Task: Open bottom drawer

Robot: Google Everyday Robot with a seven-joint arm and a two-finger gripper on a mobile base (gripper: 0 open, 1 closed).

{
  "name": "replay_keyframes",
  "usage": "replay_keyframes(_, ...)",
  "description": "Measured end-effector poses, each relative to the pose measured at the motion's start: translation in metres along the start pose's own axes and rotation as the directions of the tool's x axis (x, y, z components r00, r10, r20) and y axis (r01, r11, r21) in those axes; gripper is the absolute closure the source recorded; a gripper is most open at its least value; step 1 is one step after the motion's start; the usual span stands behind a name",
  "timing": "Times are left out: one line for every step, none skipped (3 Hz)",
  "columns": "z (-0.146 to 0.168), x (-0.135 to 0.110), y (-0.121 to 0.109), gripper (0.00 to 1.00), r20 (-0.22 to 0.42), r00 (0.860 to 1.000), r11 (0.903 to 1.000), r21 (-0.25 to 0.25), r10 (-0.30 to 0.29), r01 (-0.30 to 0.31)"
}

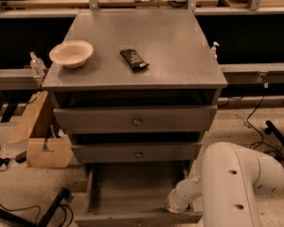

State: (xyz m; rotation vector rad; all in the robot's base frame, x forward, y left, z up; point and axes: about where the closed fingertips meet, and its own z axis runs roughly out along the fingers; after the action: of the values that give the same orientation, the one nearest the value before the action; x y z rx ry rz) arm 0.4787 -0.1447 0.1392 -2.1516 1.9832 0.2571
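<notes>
The grey cabinet [137, 51] has three drawers. The bottom drawer [114, 217] stands pulled out towards me, its empty grey inside in view and its front panel at the frame's lower edge. The middle drawer [138, 152] and the top drawer [135, 121] each stick out a little, each with a small round knob. My white arm [236, 188] comes in from the lower right. My gripper [174, 205] is at its end, down over the right front corner of the open bottom drawer, mostly hidden by the wrist.
On the cabinet top lie a cream bowl [71, 53] and a dark snack packet [134, 59]. Cardboard boxes [40, 136] stand on the floor at the left. A black stand [47, 207] and cables lie at lower left, with more cables [270, 141] at right.
</notes>
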Motion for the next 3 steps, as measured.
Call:
replay_keyframes(0.0001,-0.0008,-0.0047,1.0,0.0,1.0,1.0,0.0,0.0,0.0)
replay_keyframes(0.0002,-0.0011,-0.0067,1.0,0.0,1.0,1.0,0.0,0.0,0.0)
replay_keyframes(0.0002,-0.0012,-0.0069,1.0,0.0,1.0,1.0,0.0,0.0,0.0)
